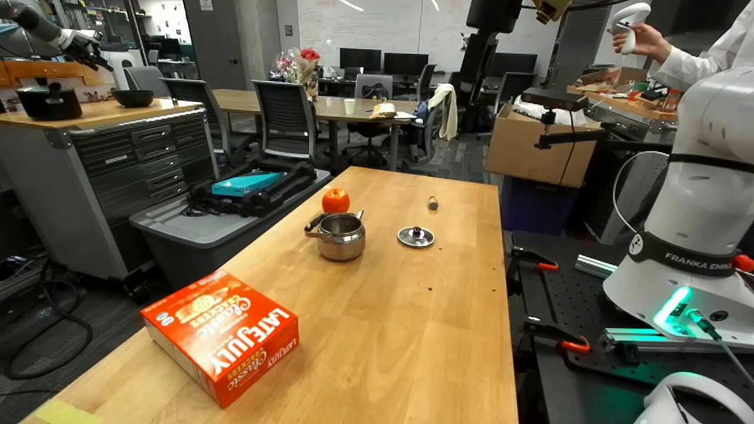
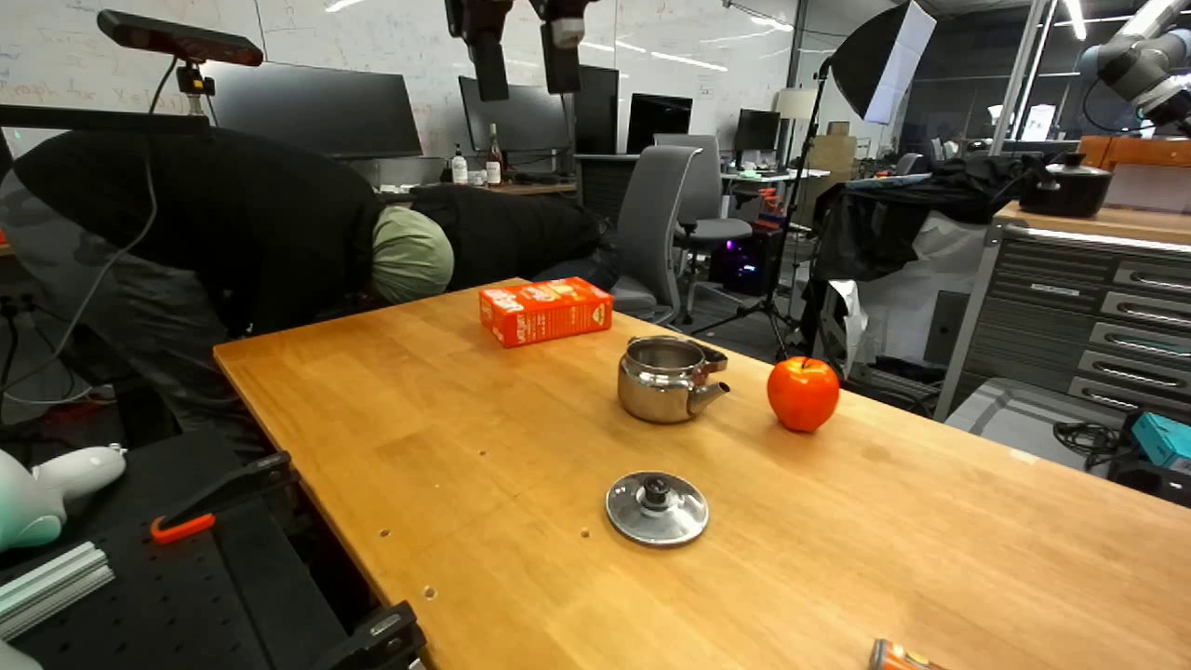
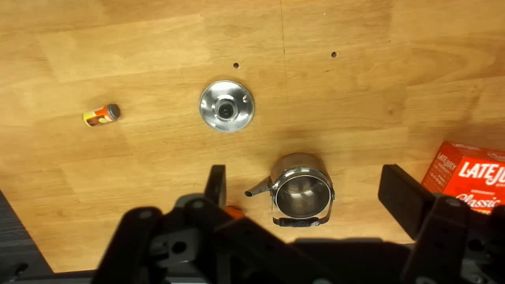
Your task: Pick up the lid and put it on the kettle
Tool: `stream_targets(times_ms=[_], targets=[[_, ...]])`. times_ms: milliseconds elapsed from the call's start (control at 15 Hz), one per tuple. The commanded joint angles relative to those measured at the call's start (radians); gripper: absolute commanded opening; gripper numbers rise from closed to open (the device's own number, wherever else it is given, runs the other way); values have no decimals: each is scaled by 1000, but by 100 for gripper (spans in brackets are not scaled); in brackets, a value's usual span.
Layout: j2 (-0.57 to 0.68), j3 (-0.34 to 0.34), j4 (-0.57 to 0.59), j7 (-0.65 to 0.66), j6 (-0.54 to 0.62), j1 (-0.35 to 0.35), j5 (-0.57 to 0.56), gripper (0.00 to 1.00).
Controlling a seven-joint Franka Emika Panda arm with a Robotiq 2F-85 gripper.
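Observation:
The lid, a round silvery disc with a dark knob, lies flat, knob up, on the wooden table in both exterior views [image 1: 406, 239] [image 2: 657, 521] and the wrist view [image 3: 236, 92]. The kettle, shiny steel with a short spout and dark handle folded to one side, stands upright and uncovered in both exterior views [image 1: 341, 244] [image 2: 659, 389] and the wrist view [image 3: 303, 197]. The lid lies beside it, apart. My gripper [image 2: 527, 88] is open and empty, high above the table. In the wrist view its fingers [image 3: 303, 177] appear on either side of the kettle, well above it.
An orange apple-like fruit [image 1: 336, 201] stands close to the kettle on its spout side, partly hidden in the wrist view. An orange cracker box [image 1: 224, 335] lies on the table [image 1: 400, 365]. A small cylinder [image 3: 101, 115] lies on the lid's far side from the box.

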Motion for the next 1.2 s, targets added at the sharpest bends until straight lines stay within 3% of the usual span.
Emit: stream_targets(times_ms=[0,800,1133], targets=[[83,-16,55,-10,26,-4,13,100],[123,-12,69,-5,33,-3,12,100],[219,-46,74,-12,64,-38,4,100]])
